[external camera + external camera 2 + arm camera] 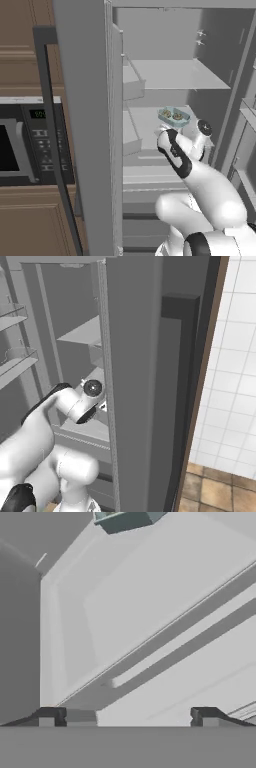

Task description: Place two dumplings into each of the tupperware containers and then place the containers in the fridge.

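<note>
My gripper has its jaws spread wide w/ nothing held, apart from the shallow light blue tupperware tub w/ dumplings, resting on the grey fridge's pale shelf, prob. delivered.

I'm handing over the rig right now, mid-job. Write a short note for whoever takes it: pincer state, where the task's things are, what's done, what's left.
Pincer: open, nothing between its tips, inside the tall grey metallic fridge.
Light blue rectangular tupperware tub: sits on a pale middle shelf of the fridge, beyond the hand, with tan dumplings inside; the exact count is hard to read.
Done: the blue tub is placed and released.
Left: the other container is not visible here, so check it and shelve it if needed. Fridge doors stand open.
</note>
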Controlling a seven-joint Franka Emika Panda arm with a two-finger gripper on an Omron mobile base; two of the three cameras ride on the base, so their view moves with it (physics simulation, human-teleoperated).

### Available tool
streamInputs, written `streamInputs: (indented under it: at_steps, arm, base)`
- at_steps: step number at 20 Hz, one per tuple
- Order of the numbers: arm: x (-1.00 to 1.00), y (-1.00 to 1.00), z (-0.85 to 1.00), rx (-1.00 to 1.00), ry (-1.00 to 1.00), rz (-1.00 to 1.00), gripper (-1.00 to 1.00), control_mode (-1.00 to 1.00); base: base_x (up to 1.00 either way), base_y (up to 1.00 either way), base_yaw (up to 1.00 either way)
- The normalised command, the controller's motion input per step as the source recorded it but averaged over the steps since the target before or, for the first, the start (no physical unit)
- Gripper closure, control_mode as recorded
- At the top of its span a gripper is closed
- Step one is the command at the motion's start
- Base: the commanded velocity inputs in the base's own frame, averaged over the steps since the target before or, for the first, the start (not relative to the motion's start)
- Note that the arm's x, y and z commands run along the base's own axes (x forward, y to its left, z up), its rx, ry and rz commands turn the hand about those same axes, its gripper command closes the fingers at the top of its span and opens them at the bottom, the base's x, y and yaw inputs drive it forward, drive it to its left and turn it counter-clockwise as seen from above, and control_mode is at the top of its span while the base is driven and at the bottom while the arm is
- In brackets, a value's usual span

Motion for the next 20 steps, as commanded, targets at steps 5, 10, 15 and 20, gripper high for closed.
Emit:
streamInputs:
  at_steps: [5, 10, 15, 20]
  arm:
    - [-0.70, 0.00, 0.56, -0.14, 0.34, 0.20, -1.00, -1.00]
    - [-1.00, -0.01, -0.05, -0.13, 0.15, -0.03, -1.00, -1.00]
    - [-1.00, -0.12, -0.47, -0.01, -0.23, -0.10, -1.00, -1.00]
    - [-0.51, 0.21, -0.31, -0.12, -0.16, 0.01, -1.00, -1.00]
  base:
    - [0.00, 0.00, 0.00]
    - [0.00, 0.00, 0.00]
    - [0.00, 0.00, 0.00]
    - [0.00, 0.00, 0.00]
